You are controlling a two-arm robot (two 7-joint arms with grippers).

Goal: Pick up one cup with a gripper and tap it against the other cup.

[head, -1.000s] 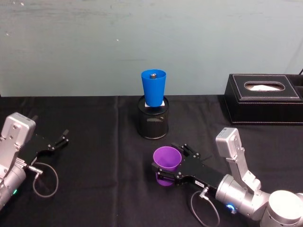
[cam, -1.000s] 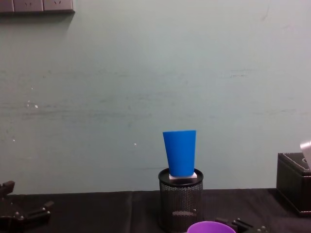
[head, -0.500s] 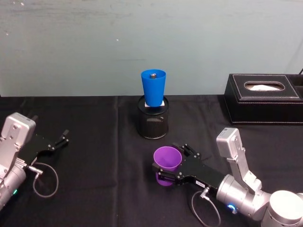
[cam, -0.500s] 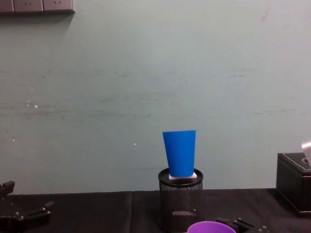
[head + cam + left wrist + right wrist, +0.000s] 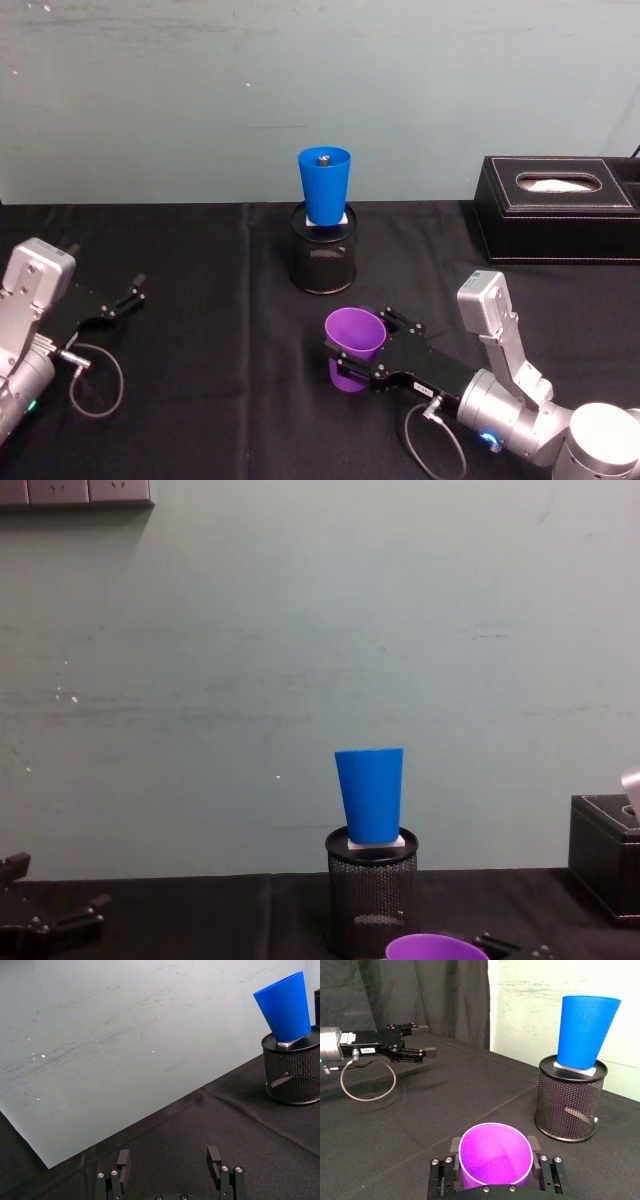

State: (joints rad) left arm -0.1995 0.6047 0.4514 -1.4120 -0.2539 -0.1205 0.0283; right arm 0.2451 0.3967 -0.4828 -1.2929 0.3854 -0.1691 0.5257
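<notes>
The purple cup [image 5: 352, 345] stands upright at the table's middle front, its open mouth [image 5: 494, 1156] facing up and its rim [image 5: 435, 946] low in the chest view. My right gripper [image 5: 366, 347], long and black on a silver arm, is closing on it, one finger [image 5: 453, 1146] on each side. The blue cup [image 5: 324, 185] sits upright on a black wire-mesh pen holder [image 5: 323, 262] farther back, apart from the purple cup. It also shows as the blue cup [image 5: 586, 1030] and blue cup [image 5: 370, 795]. My left gripper [image 5: 125, 298] rests open at the far left, holding nothing.
A black tissue box [image 5: 560, 208] stands at the back right, near the wall. A grey cable loop [image 5: 95, 378] lies by the left arm. Bare black cloth [image 5: 210, 330] stretches between the left gripper and the pen holder.
The right gripper has begun to close on the purple cup. The blue cup and the left arm have not moved.
</notes>
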